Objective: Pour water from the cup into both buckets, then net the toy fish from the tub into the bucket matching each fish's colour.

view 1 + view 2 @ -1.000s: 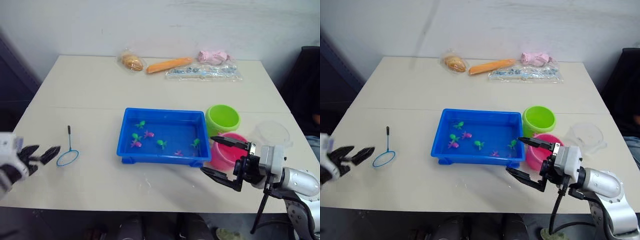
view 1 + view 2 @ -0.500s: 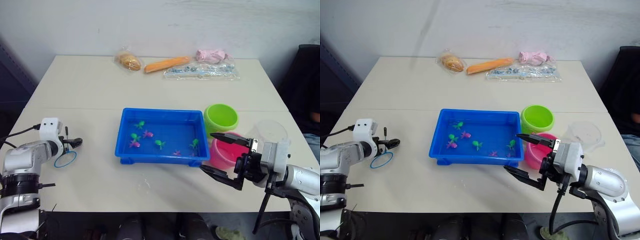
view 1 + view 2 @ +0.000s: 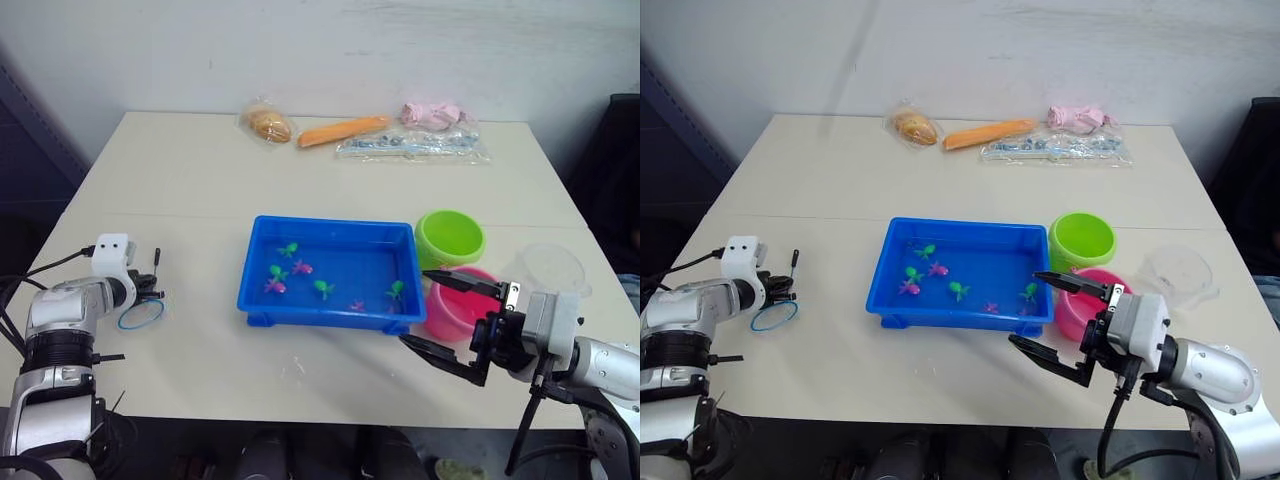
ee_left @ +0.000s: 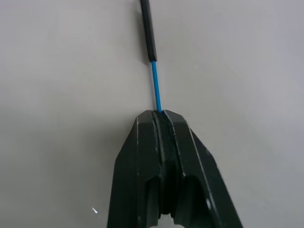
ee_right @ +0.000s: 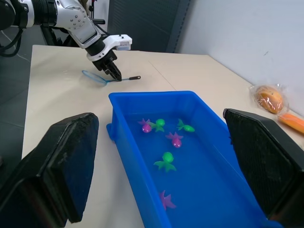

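The left gripper [image 4: 161, 118] was pinched together on the thin blue shaft of the net [image 3: 140, 312], at the lower left of the head views; in the left wrist view the shaft ran out from between the closed fingertips to a dark grip end. The net's blue hoop lay flat on the table [image 3: 200, 190], just below the gripper, well to the left of the tub [image 3: 330, 275].

The right gripper [image 3: 452, 318] sat at the lower right of the head views with its two black fingers [image 5: 57, 161] spread wide, holding nothing, just off the tub's lower right corner and in front of the pink bucket [image 3: 455, 305]. The green bucket [image 3: 450, 238] stood just above the pink one in the frame, both close against the tub's right end. The clear cup [image 3: 548, 268] stood upright to the right of the buckets, near the table's right edge.

The tub sat in the middle of the frame, with green and pink toy fish [image 3: 298, 267] scattered inside it; whether water was in it could not be told for sure.

Along the top of the table lay a bagged bun [image 3: 266, 122], a carrot [image 3: 342, 130], a pink cloth bundle [image 3: 432, 112] and a clear plastic bag [image 3: 415, 145].
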